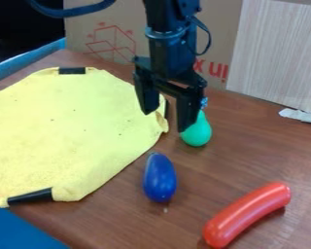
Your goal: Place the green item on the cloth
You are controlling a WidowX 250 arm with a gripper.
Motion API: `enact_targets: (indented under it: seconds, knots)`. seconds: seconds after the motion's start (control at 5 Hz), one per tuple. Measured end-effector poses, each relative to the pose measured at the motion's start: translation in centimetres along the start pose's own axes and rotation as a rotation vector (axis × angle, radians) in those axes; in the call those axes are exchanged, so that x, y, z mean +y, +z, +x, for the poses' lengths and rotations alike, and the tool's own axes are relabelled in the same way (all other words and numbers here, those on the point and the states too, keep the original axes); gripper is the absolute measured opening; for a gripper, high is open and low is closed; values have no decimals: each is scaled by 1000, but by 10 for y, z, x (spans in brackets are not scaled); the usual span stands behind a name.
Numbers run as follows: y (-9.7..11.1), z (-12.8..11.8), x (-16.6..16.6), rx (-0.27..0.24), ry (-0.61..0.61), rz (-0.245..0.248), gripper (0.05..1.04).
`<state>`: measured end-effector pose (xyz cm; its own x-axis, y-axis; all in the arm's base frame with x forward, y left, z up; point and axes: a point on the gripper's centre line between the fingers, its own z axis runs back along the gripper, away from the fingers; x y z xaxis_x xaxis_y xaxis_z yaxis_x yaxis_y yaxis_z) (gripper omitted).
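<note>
The black gripper [166, 118] hangs fingers-down in the upper middle of the view, wide open, one finger over the cloth's right-hand edge and the other in front of the green item's upper left side. Whether that second finger touches it, I cannot tell.

The green item [196, 133] — rounded below and narrower above — sits on the brown table [126, 221], off the cloth and to its right. A small light-blue piece [204, 102] shows just above its narrow end.

The yellow cloth [67, 131] lies spread across the left of the view, with dark specks on it and black strips at its edge, one at the top [72, 70] and one at the bottom [30, 196]. Below the gripper, between the cloth and a red sausage-shaped thing [248, 214], a dark blue egg-shaped thing [160, 178] rests on the table. The red one lies aslant at the lower right.

Behind the arm stands brown cardboard [112, 41] with red markings, and beside it a pale wood-grained panel [281, 53]. A whitish scrap [301, 115] lies near the panel's foot.
</note>
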<state>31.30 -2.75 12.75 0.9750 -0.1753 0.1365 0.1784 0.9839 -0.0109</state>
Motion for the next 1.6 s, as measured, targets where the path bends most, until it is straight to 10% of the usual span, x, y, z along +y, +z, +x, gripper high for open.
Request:
enact_targets:
  seconds: [1.6]
  knots:
    - [-34, 42, -13, 3, 67, 83, 950]
